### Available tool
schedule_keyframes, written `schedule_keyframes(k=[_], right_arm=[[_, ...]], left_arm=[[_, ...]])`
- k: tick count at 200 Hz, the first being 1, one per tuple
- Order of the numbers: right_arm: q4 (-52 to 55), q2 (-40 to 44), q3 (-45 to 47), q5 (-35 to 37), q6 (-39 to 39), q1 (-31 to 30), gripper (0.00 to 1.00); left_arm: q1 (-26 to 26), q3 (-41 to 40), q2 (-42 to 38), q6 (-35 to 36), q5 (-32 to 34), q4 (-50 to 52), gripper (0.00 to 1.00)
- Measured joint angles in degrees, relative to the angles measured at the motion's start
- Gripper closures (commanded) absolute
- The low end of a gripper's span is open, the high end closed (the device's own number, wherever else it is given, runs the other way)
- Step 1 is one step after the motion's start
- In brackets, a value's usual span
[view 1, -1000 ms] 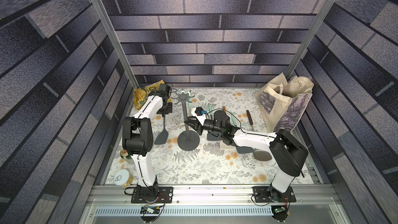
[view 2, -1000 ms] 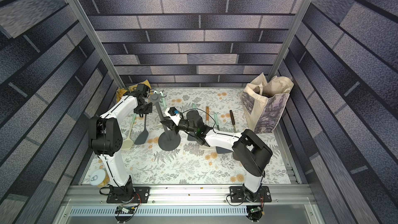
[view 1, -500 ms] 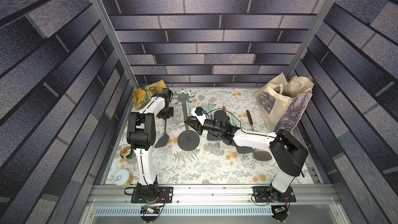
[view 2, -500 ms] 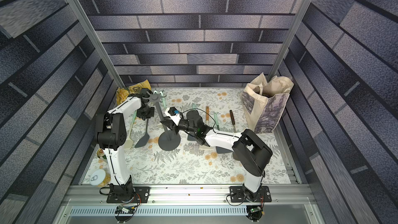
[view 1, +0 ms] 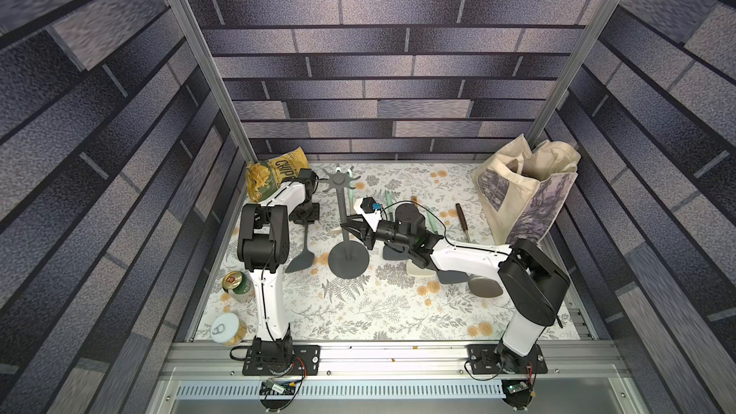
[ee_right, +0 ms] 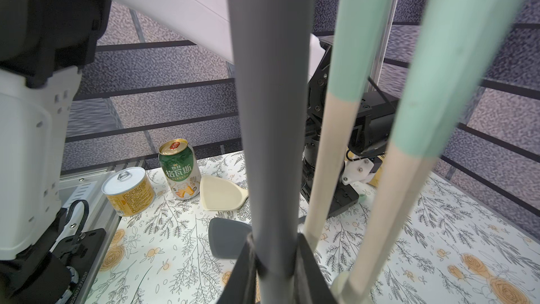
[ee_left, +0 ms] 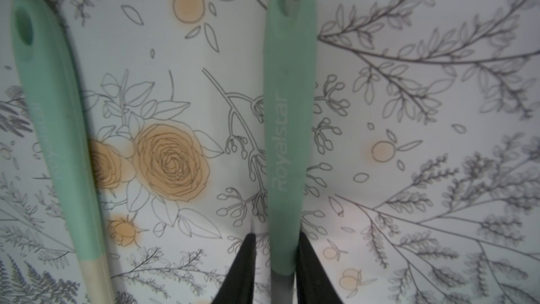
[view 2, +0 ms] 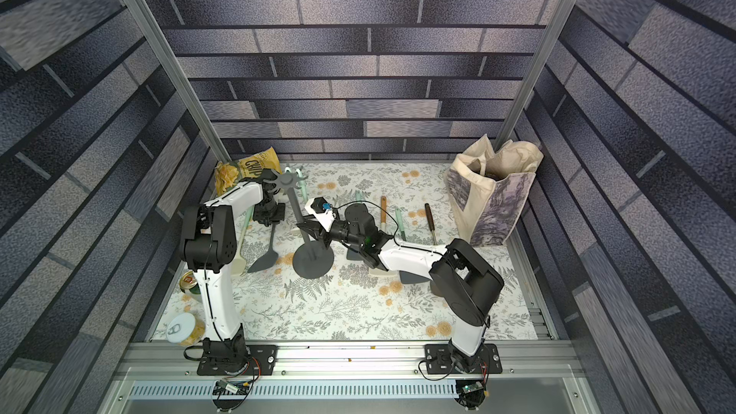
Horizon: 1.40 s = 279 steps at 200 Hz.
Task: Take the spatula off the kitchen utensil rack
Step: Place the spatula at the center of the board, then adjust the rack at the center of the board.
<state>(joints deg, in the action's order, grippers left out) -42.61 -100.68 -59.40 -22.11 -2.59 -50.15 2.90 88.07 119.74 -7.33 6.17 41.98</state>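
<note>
Presently, my holdings, by size:

- tote [view 1: 525, 193]: stands well apart from my right pincer [view 1: 347, 229], on the side away from the rack.
- rack [view 1: 342, 262]: upright on the mat [view 1: 358, 312]. Its pole runs between the jaws of my right pincer [ee_right: 274, 244], which are drawn narrow and clamped on it above the round base. Two mint-handled utensils [ee_right: 344, 83] hang from the crown, just beside that pincer.
- chips bag [view 1: 271, 177]: near my left pincer [view 1: 306, 220], beyond it by the back wall.
- spatula [view 1: 299, 262]: off the rack, grey head down on the mat. Its mint handle [ee_left: 287, 141] lies between the jaws of my left pincer [ee_left: 276, 236]. The jaws are narrowly parted; one finger is against the handle and a gap shows beside the other.
- cream spatula [view 2: 239, 262]: flat on the mat, just beside my left pincer on the side away from the rack. Its handle [ee_left: 55, 130] is apart from the spatula's.
- beer can [view 1: 238, 284]: upright, well apart from my left pincer, beside that arm.
- tin [view 1: 227, 328]: upright near the beer can, farther again from my left pincer.
</note>
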Motion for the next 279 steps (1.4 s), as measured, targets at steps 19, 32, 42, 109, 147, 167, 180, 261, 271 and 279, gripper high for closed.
schedule_keyframes(k=[19,32,42,109,147,167,180,261,271,279], right_arm=[[0.04,0.00,0.00,0.00,0.00,0.00,0.87],[0.09,0.00,0.00,0.00,0.00,0.00,0.87],[0.13,0.00,-0.02,0.00,0.00,0.00,0.87],[0.42,0.00,-0.11,0.74,-0.04,-0.26,0.87],[0.52,0.00,-0.13,1.29,-0.09,-0.37,0.88],[0.57,0.00,-0.17,1.77,-0.07,-0.44,0.89],[0.59,0.00,-0.22,2.60,-0.04,-0.59,0.91],[0.26,0.00,-0.24,14.14,0.37,-4.55,0.92],[0.13,0.00,-0.22,15.91,0.39,-5.03,0.92],[0.07,0.00,-0.22,17.16,0.44,-5.14,0.92]], left_arm=[[0.00,-5.35,-3.78,-0.68,-0.48,-3.23,0.52],[0.00,-9.73,-7.48,-0.92,-1.36,-5.66,0.51],[0.00,-13.53,-11.26,-1.33,-2.05,-8.37,0.50],[1.03,-45.92,-49.62,-5.01,-13.94,-41.72,0.42],[3.74,-58.47,-66.38,-5.16,-16.17,-53.11,0.43],[4.44,-60.43,-74.03,-5.11,-16.68,-54.84,0.43],[4.52,-60.94,-78.86,-5.11,-16.85,-55.47,0.43],[7.02,-61.13,-89.90,-4.39,-21.03,-55.19,0.42],[7.80,-61.13,-89.83,-4.04,-21.00,-55.12,0.43],[8.46,-61.13,-89.64,-3.76,-20.98,-55.21,0.43]])
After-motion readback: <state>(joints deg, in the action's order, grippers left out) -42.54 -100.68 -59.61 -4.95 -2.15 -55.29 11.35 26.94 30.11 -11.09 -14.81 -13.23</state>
